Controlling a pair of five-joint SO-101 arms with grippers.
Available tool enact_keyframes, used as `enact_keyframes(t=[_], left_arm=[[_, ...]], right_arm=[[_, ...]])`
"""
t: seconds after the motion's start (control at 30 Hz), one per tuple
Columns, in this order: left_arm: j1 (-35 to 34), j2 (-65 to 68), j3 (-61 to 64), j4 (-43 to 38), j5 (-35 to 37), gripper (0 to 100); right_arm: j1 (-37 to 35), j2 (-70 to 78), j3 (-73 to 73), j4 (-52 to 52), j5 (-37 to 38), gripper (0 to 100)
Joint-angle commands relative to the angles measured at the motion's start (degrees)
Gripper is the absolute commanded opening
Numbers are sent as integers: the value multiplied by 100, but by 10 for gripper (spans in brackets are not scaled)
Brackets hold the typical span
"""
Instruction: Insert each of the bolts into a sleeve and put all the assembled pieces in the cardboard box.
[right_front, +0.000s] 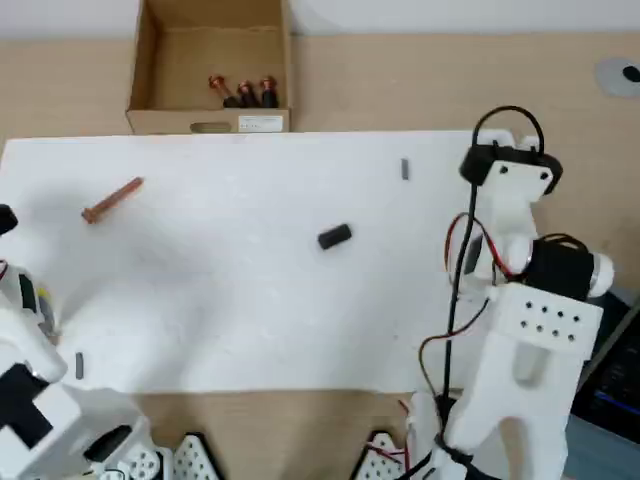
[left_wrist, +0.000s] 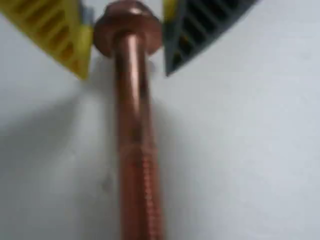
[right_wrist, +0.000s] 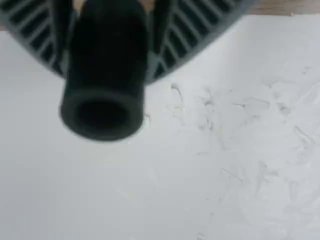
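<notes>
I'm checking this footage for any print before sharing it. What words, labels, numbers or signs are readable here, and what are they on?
White label on the front wall of the cardboard box: it carries print, but it is too small to read.
Bolt, sleeve, white mat: no text visible.
No text in these views can be read.

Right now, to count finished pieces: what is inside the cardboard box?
Three assembled pieces, copper bolts in black sleeves, lie side by side in the cardboard box. Its front wall hides the floor just behind it.
</notes>
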Motion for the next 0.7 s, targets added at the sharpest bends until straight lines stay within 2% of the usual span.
enact_keyframes(t=[0.0,0.13,0.27,0.43,0.67], left_arm=[[-44,163,-246,-185,-35,114],[-44,514,-237,-273,-26,102],[-44,840,-229,-440,-18,3],[-44,857,-299,-202,9,6],[53,286,-756,290,1319,6]], right_arm=[[66,-207,-13,44,-35,9],[66,-207,-22,44,-35,9],[66,-207,-22,44,-35,9],[66,-207,-22,44,-35,9],[66,-207,-22,44,-35,9]])
